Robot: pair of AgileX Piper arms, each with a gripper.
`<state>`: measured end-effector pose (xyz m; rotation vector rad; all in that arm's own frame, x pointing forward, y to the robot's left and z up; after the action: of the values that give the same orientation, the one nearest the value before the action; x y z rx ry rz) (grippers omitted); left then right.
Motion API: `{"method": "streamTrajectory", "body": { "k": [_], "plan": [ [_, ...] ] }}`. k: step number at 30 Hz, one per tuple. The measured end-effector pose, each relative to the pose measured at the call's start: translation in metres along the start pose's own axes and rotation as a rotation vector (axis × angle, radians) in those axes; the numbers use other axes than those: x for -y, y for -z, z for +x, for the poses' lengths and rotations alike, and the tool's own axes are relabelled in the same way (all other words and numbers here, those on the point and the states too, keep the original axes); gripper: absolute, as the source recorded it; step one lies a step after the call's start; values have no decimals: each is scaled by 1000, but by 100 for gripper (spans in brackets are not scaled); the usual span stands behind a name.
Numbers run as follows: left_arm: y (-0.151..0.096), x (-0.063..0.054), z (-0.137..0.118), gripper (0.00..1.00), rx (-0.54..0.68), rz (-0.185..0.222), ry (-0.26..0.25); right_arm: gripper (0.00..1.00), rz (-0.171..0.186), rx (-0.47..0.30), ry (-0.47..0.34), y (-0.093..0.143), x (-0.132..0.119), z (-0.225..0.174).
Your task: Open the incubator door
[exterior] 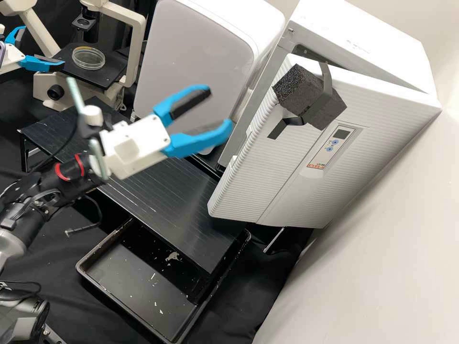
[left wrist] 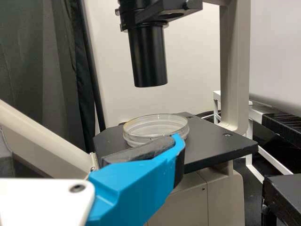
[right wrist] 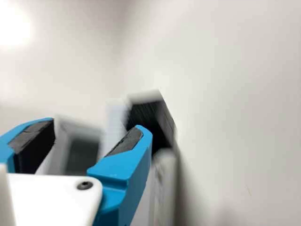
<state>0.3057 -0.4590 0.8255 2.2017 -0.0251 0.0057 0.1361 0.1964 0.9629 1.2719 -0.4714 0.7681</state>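
**Incubator door's ajar, both hands spread**

So, going by the high view: the black tray sits nearest, around 7 o'clock. Right hand is just off 12, spread wide, pinching nothing, apart from the door. The incubator door is at 3, partly open with a wedge-shaped gap along its top, and there's a dark foam block strapped on. Way over at 10, the left hand is spread too, beside a clear dish on the microscope stage.

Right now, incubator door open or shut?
Open, partway: the door stands off the body, dark wedge between them at the top.
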Motion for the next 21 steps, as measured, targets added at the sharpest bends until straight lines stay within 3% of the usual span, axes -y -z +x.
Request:
{"method": "streamTrajectory", "body": {
  "k": [2, 4, 7, 9, 12, 17, 21],
  "plan": [
    [0, 0, 0, 100, 0, 0, 0, 100, 5, -53, -2, 8, 0, -3],
    [0, 0, 0, 100, 0, 0, 0, 100, -13, -125, 10, 12, 5, -9],
    [0, 0, 0, 100, 0, 0, 0, 100, -12, -150, 51, 12, 18, -9],
    [0, 0, 0, 100, 0, 0, 0, 100, -14, -152, 92, 9, 32, -5],
    [0, 0, 0, 100, 0, 0, 0, 100, 21, -142, 157, 10, 57, 9],
    [0, 0, 0, 100, 0, 0, 0, 100, 11, -147, 333, 1, 108, 29],
    [0, 0, 0, 100, 0, 0, 0, 100, 4, -67, 402, -20, 133, 44]
  ]
}}
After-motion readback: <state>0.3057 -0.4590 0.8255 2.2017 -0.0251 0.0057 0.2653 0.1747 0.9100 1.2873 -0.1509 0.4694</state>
